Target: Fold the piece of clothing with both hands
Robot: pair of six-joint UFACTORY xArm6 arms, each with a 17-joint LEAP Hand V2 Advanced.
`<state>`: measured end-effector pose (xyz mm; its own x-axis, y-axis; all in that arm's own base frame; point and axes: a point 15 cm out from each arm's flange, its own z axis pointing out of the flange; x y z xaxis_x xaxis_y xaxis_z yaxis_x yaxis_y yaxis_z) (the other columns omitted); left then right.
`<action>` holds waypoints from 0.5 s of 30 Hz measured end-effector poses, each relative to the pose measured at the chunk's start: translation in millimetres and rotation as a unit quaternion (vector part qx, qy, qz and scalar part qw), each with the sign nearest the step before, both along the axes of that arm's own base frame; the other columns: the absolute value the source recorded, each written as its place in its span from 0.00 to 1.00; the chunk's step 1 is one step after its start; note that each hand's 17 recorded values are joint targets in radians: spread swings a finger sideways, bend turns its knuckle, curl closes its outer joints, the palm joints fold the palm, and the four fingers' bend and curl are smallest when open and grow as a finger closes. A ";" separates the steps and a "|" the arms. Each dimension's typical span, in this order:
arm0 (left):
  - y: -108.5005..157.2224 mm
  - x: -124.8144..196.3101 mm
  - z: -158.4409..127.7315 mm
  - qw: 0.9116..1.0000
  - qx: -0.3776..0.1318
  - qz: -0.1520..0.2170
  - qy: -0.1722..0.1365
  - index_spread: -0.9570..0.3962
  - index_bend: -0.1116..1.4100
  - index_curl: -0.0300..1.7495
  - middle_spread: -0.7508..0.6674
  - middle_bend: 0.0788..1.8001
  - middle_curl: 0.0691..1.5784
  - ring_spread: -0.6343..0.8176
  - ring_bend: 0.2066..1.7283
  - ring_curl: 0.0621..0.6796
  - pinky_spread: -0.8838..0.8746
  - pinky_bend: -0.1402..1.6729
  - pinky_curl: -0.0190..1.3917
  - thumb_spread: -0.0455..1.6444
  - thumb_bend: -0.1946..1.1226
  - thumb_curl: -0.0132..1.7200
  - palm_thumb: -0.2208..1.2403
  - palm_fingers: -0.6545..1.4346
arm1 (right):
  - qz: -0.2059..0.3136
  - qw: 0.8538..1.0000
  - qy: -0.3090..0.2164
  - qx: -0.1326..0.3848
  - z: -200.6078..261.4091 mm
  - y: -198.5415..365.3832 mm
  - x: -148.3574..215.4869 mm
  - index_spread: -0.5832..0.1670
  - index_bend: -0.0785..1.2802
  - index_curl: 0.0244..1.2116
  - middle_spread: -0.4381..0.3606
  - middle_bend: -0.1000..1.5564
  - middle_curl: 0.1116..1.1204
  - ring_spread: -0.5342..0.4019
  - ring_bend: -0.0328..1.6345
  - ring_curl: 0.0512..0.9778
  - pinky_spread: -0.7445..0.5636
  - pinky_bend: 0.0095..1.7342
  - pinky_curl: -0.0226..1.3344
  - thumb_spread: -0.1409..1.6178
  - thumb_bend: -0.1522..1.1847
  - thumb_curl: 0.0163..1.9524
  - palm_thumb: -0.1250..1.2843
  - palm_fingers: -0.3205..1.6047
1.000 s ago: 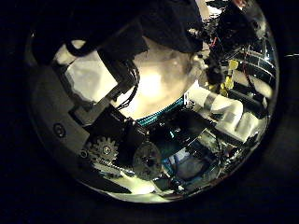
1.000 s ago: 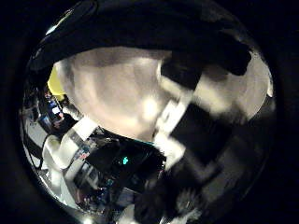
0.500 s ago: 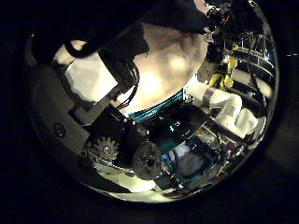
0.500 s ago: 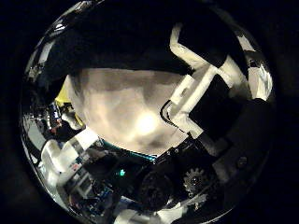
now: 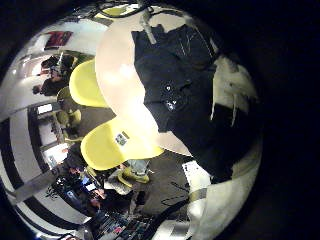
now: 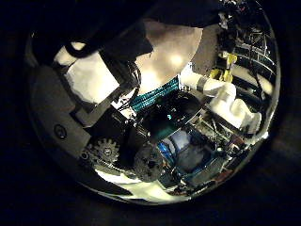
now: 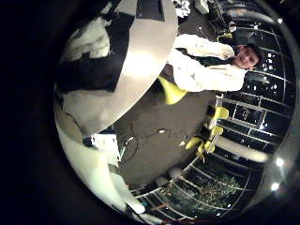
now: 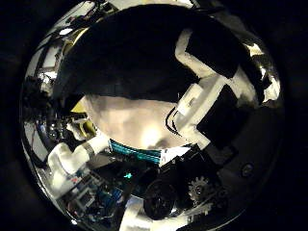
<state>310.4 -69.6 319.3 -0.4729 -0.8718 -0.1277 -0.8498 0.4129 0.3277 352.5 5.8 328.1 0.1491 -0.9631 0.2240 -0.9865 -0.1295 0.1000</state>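
A dark garment (image 5: 175, 75) lies spread and rumpled on a round table (image 5: 120, 70) in the left little finger side palm view, some way below that palm. In the right little finger side palm view it (image 7: 94, 61) lies on the table (image 7: 141, 56) too.
Chairs (image 5: 110, 145) stand close beside the table. The other arm shows in the left thumb side palm view (image 6: 226, 99) and in the right thumb side palm view (image 8: 72, 159). Cluttered room lies beyond the table's edge.
Both thumb side views have shifted: less bare table and more of the room shows at the left palm. The dark garment fills more of the right thumb side view.
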 end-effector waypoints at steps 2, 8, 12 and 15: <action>0.9 17.1 3.5 1.000 0.008 -0.008 0.011 0.27 0.18 0.91 0.06 0.42 0.75 0.12 0.76 0.71 0.15 0.72 0.47 0.69 0.13 0.35 0.70 0.76 | -0.002 1.000 0.007 -0.002 -2.4 2.5 21.2 0.29 0.82 0.79 0.28 0.82 0.84 0.31 0.90 0.71 0.44 0.88 0.46 0.90 0.15 0.20 0.74 0.63; 4.5 93.3 -18.4 0.999 0.034 -0.016 0.040 0.29 0.19 0.91 0.05 0.43 0.74 0.11 0.74 0.71 0.14 0.69 0.47 0.68 0.13 0.34 0.69 0.75 | -0.002 0.999 0.045 -0.011 -38.0 8.0 86.5 0.30 0.83 0.80 0.28 0.83 0.85 0.32 0.91 0.73 0.44 0.87 0.50 0.90 0.14 0.21 0.75 0.62; 2.8 138.4 -43.5 0.999 0.032 -0.015 0.034 0.30 0.19 0.91 0.05 0.43 0.74 0.11 0.74 0.71 0.13 0.68 0.47 0.68 0.14 0.33 0.69 0.74 | -0.006 0.998 0.061 -0.018 -63.2 6.6 121.4 0.31 0.84 0.80 0.29 0.83 0.85 0.32 0.91 0.75 0.44 0.86 0.53 0.90 0.13 0.21 0.75 0.61; 0.9 161.0 -62.6 0.999 0.030 -0.017 0.017 0.31 0.19 0.92 0.05 0.43 0.74 0.11 0.74 0.71 0.14 0.68 0.48 0.69 0.14 0.32 0.69 0.73 | -0.011 0.997 0.069 -0.019 -79.6 4.2 140.9 0.32 0.84 0.80 0.29 0.83 0.85 0.32 0.91 0.75 0.44 0.85 0.55 0.90 0.12 0.21 0.75 0.61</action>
<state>471.4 -68.7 256.7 -0.5072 -0.8463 -0.1628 -0.8234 0.4201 0.3814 493.4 10.0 248.5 0.1591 -0.9576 0.2403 -0.9659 -0.1006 0.2387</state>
